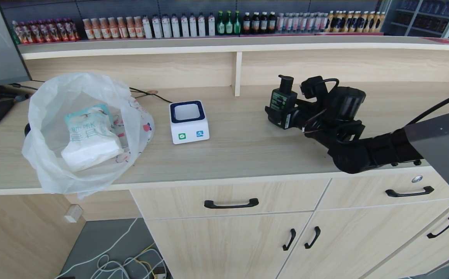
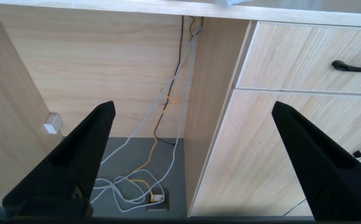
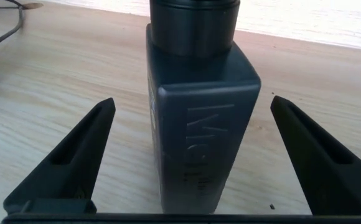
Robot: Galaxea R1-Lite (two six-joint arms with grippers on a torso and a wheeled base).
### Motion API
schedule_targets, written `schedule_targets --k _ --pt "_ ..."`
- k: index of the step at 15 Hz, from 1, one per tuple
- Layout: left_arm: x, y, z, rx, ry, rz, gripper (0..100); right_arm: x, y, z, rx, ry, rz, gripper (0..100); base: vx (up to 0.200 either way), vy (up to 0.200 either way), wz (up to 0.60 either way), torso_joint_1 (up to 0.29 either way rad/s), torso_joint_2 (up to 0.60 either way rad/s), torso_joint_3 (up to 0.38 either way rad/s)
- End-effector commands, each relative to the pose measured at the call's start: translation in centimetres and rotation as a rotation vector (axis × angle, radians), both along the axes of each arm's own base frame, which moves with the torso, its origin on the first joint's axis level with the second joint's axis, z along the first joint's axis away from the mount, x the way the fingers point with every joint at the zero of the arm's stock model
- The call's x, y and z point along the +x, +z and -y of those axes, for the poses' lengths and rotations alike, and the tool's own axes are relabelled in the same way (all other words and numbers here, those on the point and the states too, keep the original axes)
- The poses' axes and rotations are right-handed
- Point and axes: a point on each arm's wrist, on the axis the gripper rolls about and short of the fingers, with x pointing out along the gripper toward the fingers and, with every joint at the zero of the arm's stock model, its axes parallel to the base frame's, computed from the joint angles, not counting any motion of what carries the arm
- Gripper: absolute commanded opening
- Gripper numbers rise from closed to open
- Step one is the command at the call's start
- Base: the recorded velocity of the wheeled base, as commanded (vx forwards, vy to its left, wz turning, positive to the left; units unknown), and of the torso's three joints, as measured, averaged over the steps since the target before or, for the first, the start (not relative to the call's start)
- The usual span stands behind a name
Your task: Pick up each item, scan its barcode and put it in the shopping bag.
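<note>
The right gripper (image 3: 192, 102) is straddling, released, the dark square-sided plastic bottle with a black cap (image 1: 282, 101), which is standing upright on the pale wooden surface (image 1: 239, 151). It is likely rigid, smooth and moderately heavy, so gripping its flat sides mid-body is looking best.
</note>
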Motion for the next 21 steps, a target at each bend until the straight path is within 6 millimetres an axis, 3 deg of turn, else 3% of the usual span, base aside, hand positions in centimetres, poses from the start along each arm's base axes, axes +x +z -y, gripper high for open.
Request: schedule_targets --k 1,7,8,15,21 --pt "0.0 0.0 0.0 0.000 -0.001 0.000 100 0.6 -0.3 -0.2 0.000 0.001 0.001 100 0.000 0.000 0.00 0.000 0.00 0.000" --pt "0.0 0.0 0.0 0.000 0.000 0.000 100 1.0 -0.4 -0.3 0.004 0.001 0.008 100 0.000 0.000 0.00 0.000 0.00 0.000" --pt "0.0 0.0 0.0 0.000 -0.001 0.000 100 1.0 -0.3 -0.3 0.004 0.001 0.009 0 0.000 0.000 0.00 0.000 0.00 0.000" --pt "0.0 0.0 0.0 0.000 0.000 0.000 100 1.1 0.8 -0.4 0.013 0.016 0.048 0 0.000 0.000 0.00 0.000 0.00 0.000" --pt "0.0 0.0 0.0 0.000 0.000 0.000 100 -1.0 4.7 0.2 0.039 0.025 0.117 0 0.000 0.000 0.00 0.000 0.00 0.000"
